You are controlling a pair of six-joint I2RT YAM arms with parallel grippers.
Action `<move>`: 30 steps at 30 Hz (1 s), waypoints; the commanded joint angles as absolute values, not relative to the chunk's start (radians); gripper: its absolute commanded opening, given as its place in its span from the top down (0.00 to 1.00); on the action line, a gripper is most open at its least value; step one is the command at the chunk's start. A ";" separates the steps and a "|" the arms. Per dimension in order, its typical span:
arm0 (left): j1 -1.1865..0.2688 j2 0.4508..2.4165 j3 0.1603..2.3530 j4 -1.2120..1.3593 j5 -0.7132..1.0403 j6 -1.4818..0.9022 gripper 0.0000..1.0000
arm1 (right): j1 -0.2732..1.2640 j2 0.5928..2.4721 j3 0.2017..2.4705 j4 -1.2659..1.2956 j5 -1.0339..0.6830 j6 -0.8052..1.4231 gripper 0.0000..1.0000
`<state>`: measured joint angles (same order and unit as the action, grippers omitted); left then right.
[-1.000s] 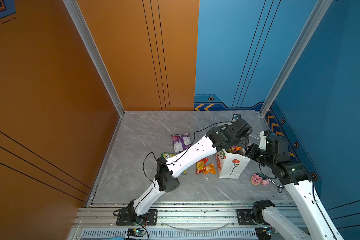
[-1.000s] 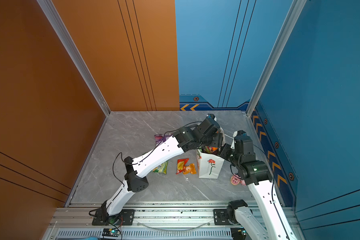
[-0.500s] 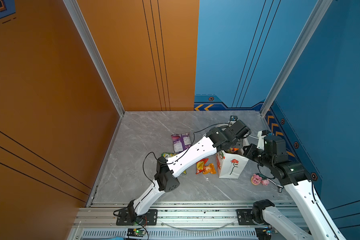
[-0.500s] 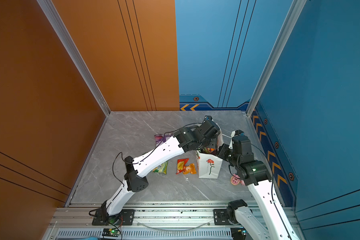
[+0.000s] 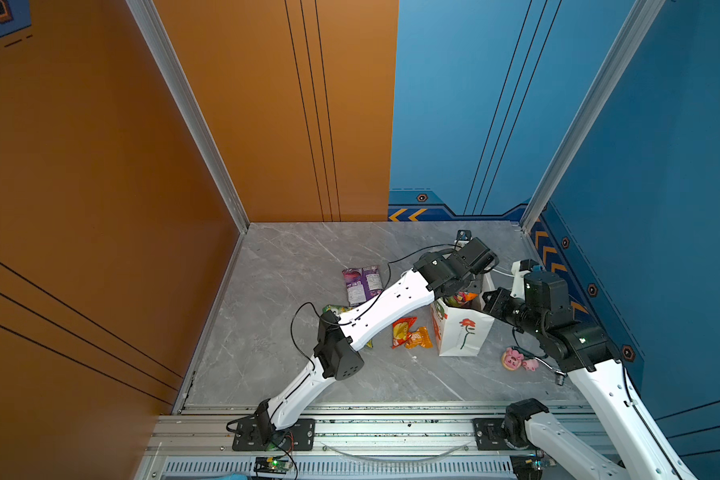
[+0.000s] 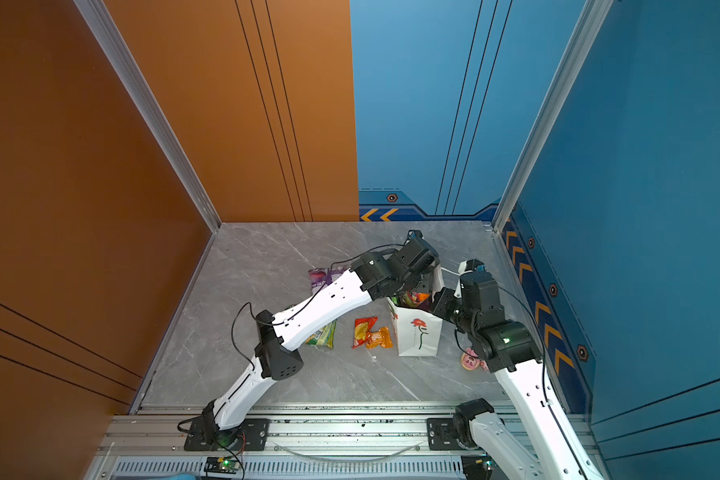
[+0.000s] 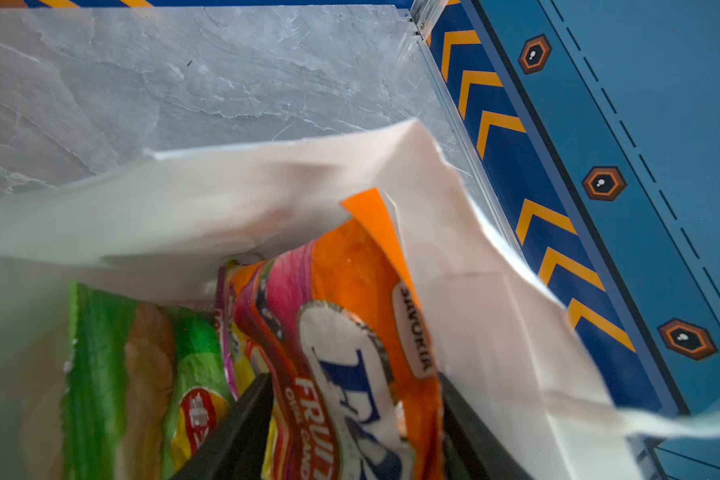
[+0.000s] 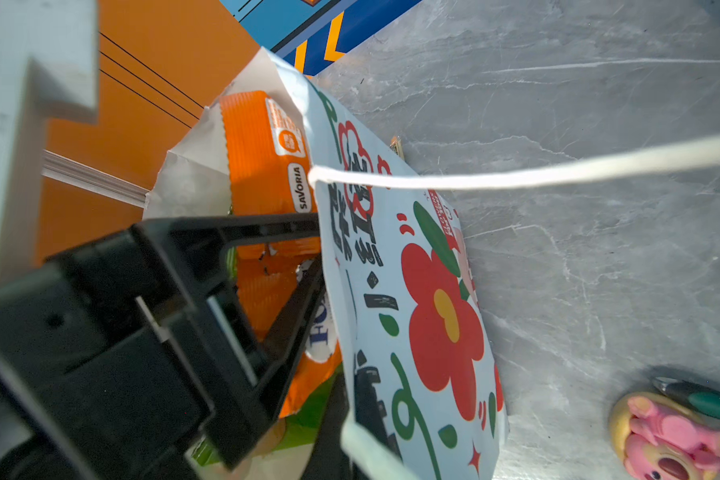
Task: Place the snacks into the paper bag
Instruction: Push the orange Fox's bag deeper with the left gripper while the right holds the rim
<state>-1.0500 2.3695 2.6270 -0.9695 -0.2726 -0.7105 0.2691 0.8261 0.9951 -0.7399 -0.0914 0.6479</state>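
The white paper bag point(image 5: 462, 336) point(image 6: 418, 336) with a red flower stands upright at the right. My left gripper point(image 7: 354, 382) reaches down into it, closing on an orange Fox's candy bag point(image 7: 350, 332) point(image 8: 262, 166) that fills the gap between its fingers. A large green bag point(image 7: 142, 374) sits beside it inside. My right gripper point(image 5: 489, 299) point(image 8: 346, 424) is shut on the bag's right rim, one dark finger inside. Outside lie the purple grape bags point(image 5: 362, 282), a green packet point(image 6: 323, 334) under the left arm, and small red point(image 5: 404, 330) and orange point(image 5: 420, 337) packets.
Pink pig toys point(image 5: 516, 359) point(image 8: 674, 436) and a green pen point(image 8: 707, 399) lie right of the bag, under my right arm. The blue wall point(image 7: 599, 166) runs close behind the bag. A white cord handle point(image 8: 516, 174) stretches across the right wrist view.
The left jaws have narrowed onto the Fox's candy bag inside the paper bag. The left wrist shifted only slightly. The right arm has stayed at the rim.
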 commanded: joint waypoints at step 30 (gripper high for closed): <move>-1.055 2.318 2.565 -0.794 -0.035 -0.732 1.00 | 0.141 0.807 0.966 -0.690 -0.131 0.640 1.00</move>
